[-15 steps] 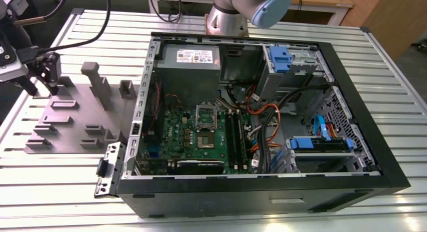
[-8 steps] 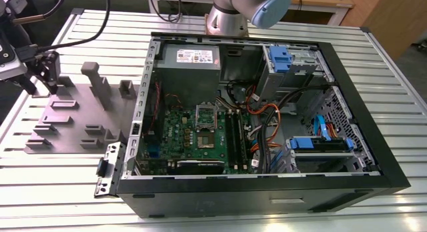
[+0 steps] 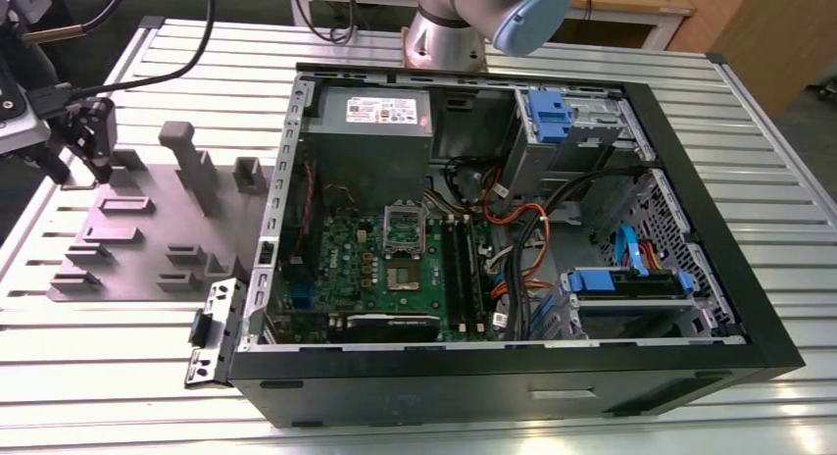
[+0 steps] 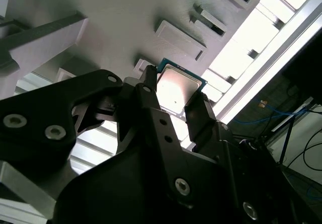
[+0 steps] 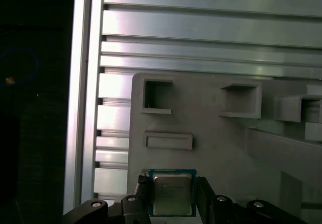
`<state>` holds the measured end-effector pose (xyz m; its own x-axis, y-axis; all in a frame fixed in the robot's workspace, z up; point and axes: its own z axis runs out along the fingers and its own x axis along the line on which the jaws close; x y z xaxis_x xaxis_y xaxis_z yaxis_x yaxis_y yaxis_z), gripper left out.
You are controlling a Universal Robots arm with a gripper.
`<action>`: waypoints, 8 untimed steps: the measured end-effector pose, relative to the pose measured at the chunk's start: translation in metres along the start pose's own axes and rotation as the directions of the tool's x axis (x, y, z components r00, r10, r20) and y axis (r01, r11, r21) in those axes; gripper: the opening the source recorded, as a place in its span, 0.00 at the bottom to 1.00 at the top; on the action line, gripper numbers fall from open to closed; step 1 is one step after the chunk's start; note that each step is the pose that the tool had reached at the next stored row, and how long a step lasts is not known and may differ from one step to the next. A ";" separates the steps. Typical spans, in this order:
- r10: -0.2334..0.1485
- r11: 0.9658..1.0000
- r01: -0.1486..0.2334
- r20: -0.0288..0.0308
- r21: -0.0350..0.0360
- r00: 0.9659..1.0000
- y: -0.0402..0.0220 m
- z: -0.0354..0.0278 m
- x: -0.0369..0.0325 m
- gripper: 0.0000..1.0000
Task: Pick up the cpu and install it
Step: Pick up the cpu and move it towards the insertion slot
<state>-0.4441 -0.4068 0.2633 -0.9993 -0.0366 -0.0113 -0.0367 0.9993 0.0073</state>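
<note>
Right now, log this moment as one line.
gripper: shut on chip | place: at grey plate, outside computer case | chip: not yet installed

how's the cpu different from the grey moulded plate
The cpu is small, flat and shiny with a green rim; the grey plate is large, matte, with raised blocks and pockets. The cpu is clamped in the gripper; the plate lies on the slatted table. Both look grey on top.

An open black computer case (image 3: 523, 381) lies on the slatted metal tabletop (image 3: 771, 171), its green circuit board (image 3: 360, 269) facing up. Just beside the case, on the exterior view's left, sits a grey moulded plate (image 3: 144, 215) with upright blocks.
</note>
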 end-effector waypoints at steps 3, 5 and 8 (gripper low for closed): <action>0.000 1.000 0.000 0.000 0.000 1.000 0.0000 -0.0001 0.0000 0.47; 0.000 1.000 0.000 0.000 0.000 1.000 0.0000 -0.0001 0.0000 0.47; 0.000 1.000 0.000 0.000 0.000 1.000 0.0000 -0.0001 0.0000 0.47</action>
<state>-0.4441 -0.4068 0.2634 -0.9993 -0.0366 -0.0110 -0.0367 0.9993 0.0071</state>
